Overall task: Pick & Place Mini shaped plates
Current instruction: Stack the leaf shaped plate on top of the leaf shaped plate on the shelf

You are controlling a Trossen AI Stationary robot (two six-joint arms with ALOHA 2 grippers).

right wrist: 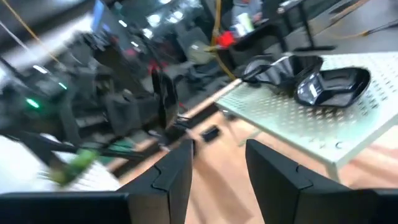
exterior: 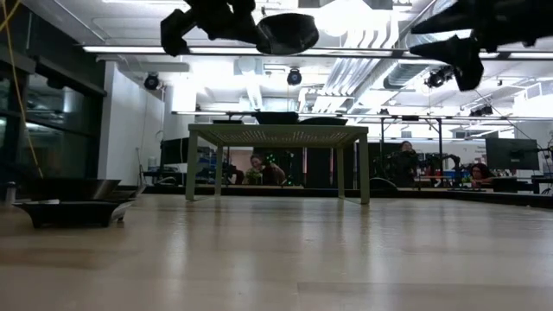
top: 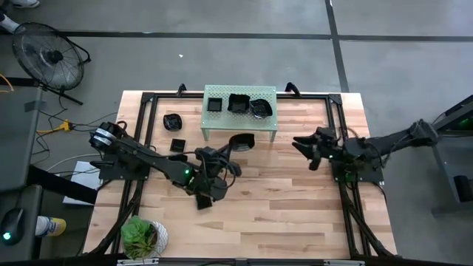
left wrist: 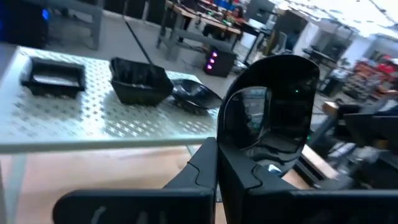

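Step in hand: the left pincer (top: 235, 144) is pinching a black oval plate (left wrist: 267, 127) by its rim and carrying it in the air, just in front of the pale green perforated shelf (top: 240, 120) — a judgement from how high the plate rides in the low view.
Next move: it probably calls for handing the plate over to the right pincer, in the air in front of the shelf.
On the shelf: a square plate (top: 214, 104), a deeper square dish (top: 239, 103) and a round dish (top: 260, 108).
Still on the table: a plate (top: 172, 120) at 9 o'clock of the shelf, another (top: 178, 145) toward 8 o'clock.
Right pincer (top: 309, 148): spread and empty, moving at 4 o'clock of the shelf.
Surface: a pale wood-plank table (top: 295, 207) in a black frame; a potted plant (top: 140, 238) at its 7 o'clock corner.
Room: grey floor, a fan (top: 48, 59) at 10 o'clock; people sit at benches beyond.
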